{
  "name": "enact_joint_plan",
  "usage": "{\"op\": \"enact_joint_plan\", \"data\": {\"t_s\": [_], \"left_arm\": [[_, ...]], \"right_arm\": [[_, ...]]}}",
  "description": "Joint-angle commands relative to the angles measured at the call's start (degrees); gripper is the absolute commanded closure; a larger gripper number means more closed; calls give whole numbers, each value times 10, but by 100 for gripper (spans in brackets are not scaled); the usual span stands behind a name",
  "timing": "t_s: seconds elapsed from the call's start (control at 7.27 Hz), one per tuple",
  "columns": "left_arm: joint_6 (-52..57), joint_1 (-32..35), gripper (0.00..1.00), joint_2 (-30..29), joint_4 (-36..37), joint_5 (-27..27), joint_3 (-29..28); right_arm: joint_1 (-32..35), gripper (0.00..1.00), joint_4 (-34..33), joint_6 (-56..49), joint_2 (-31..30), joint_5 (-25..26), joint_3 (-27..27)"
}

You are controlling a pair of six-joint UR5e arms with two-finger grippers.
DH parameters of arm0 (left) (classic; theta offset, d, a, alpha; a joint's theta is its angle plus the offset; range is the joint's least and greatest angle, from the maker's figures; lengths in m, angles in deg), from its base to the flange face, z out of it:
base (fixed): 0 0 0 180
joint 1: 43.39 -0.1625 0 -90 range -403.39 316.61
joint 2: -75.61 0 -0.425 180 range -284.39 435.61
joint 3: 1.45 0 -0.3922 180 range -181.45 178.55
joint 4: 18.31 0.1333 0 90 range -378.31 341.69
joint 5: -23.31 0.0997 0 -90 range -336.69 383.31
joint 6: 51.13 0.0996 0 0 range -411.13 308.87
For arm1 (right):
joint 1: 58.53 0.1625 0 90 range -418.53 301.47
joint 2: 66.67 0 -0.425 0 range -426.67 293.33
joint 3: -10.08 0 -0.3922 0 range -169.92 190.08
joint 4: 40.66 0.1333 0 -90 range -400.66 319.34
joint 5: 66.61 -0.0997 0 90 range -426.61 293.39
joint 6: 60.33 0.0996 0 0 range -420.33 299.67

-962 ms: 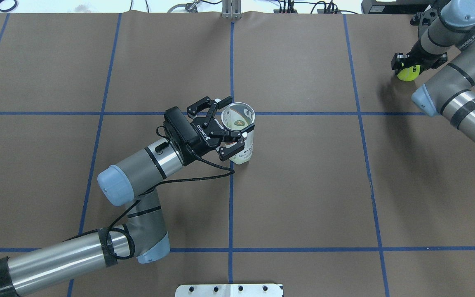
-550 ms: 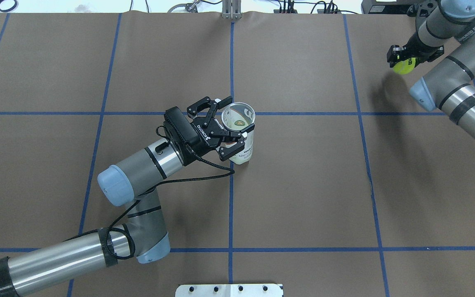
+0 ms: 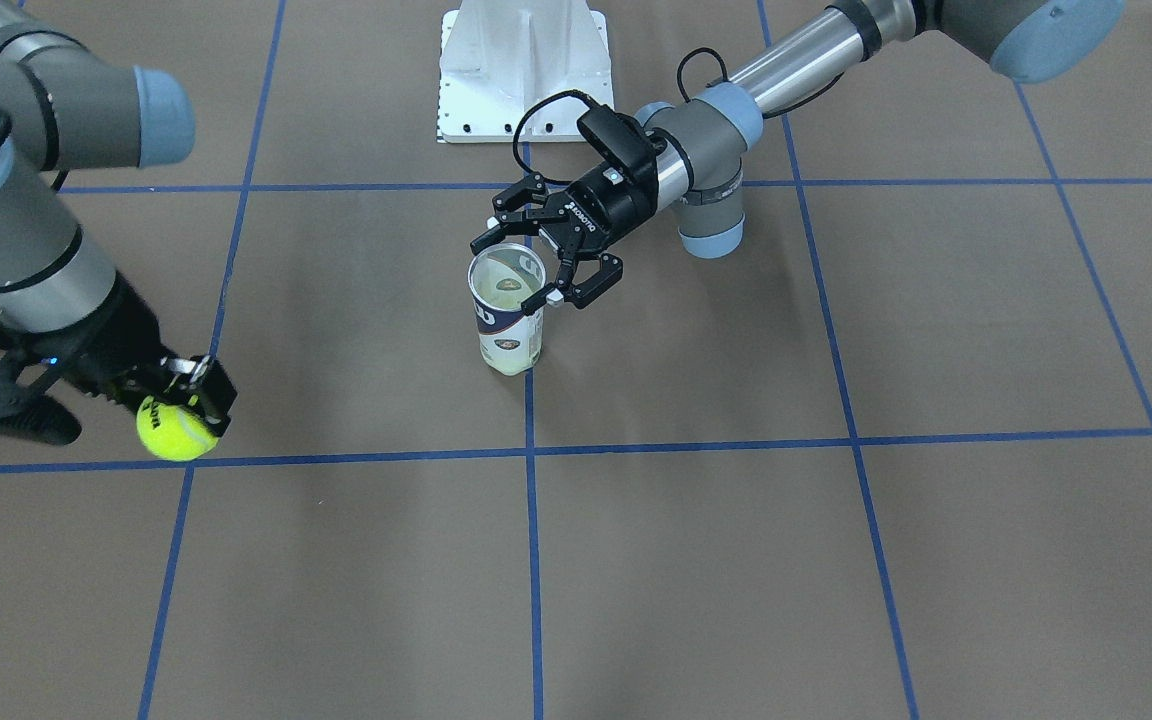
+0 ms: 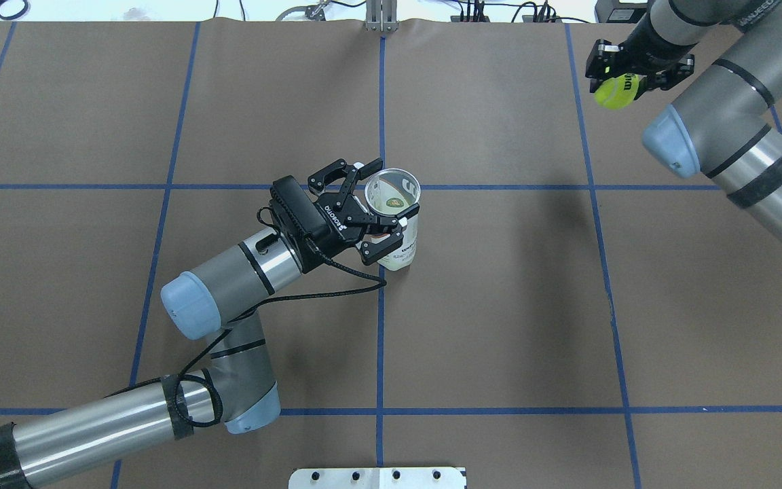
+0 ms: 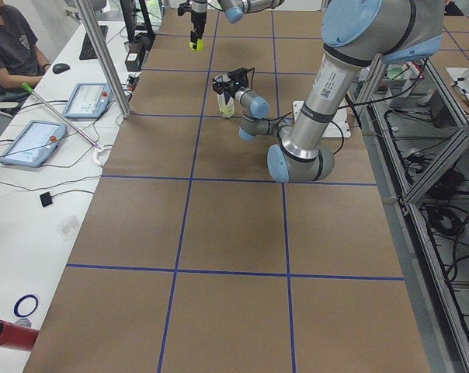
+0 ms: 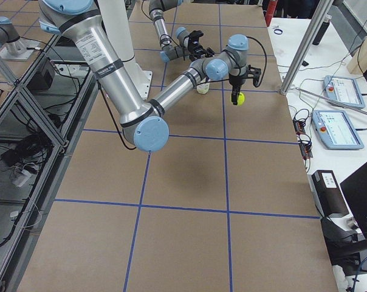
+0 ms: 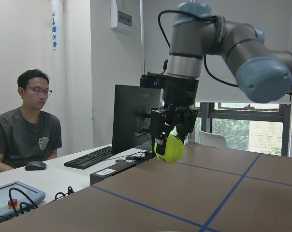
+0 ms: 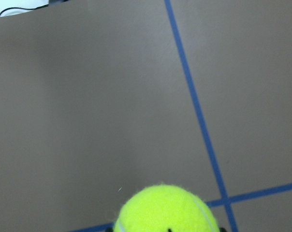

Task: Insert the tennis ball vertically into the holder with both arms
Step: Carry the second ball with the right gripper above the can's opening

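The holder (image 4: 396, 227) is a clear can with a white and navy label, standing upright near the table's middle, open end up; it also shows in the front view (image 3: 508, 320). My left gripper (image 4: 381, 204) is shut on the holder from the side, one finger on each side just below the rim. My right gripper (image 4: 625, 80) is shut on a yellow tennis ball (image 4: 617, 92) and holds it above the table's far right part, well away from the holder. The ball also shows in the front view (image 3: 176, 430), the left wrist view (image 7: 168, 148) and the right wrist view (image 8: 165, 210).
The brown table cover carries a grid of blue tape lines (image 4: 381, 326). A white base plate (image 4: 377, 477) sits at the robot's edge. An operator (image 7: 30, 130) sits at a side desk with a monitor (image 7: 134, 113), keyboard and tablets beyond the far table edge.
My right gripper has lifted the tennis ball and carried it farther from the robot and toward the left of the overhead view. The left gripper and holder have not moved.
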Motion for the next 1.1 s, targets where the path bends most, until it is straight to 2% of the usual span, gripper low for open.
{"op": "enact_joint_plan", "data": {"t_s": [0.0, 0.69, 0.96], "left_arm": [[0, 0, 10, 0, 1, 0, 0], [0, -1, 10, -1, 4, 0, -1], [0, -2, 10, -2, 6, 0, -1]], "right_arm": [[-63, 100, -27, 115, 33, 3, 62], [-120, 100, -25, 190, 106, 5, 56], [-137, 100, -25, 200, 137, 16, 21]]}}
